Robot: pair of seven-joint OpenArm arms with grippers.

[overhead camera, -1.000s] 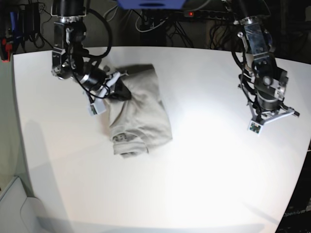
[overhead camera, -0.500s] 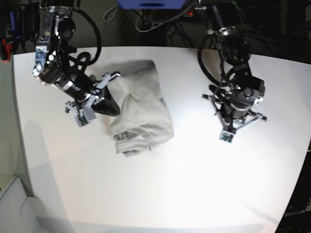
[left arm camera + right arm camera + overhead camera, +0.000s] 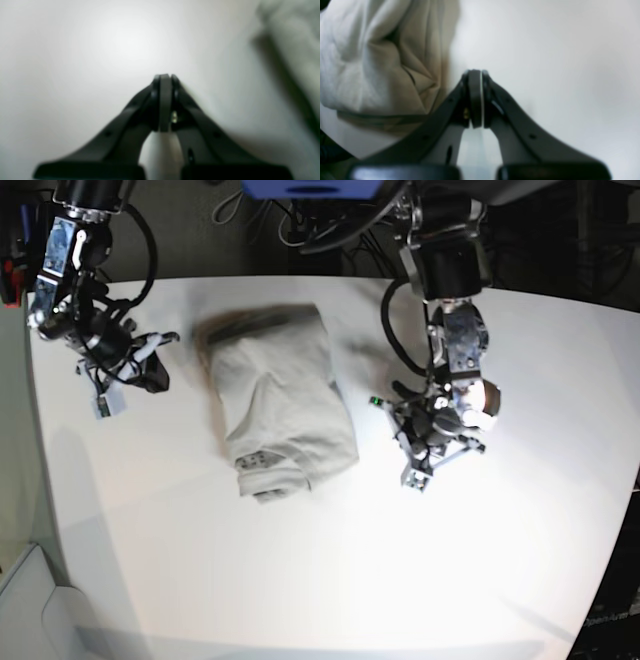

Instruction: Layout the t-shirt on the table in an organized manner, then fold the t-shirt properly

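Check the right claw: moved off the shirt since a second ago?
Yes. In the base view the right claw has pulled away toward the picture's left, clear of the shirt, over bare table.

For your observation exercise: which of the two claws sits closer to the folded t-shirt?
The left claw, on the base view's right, lies just off the t-shirt; the right claw is about as near. Both are shut and empty.

Bright overhead glare on table, blurred wrist views

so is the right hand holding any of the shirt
No, the right hand is shut with nothing between its jaws, over bare table beside the t-shirt.
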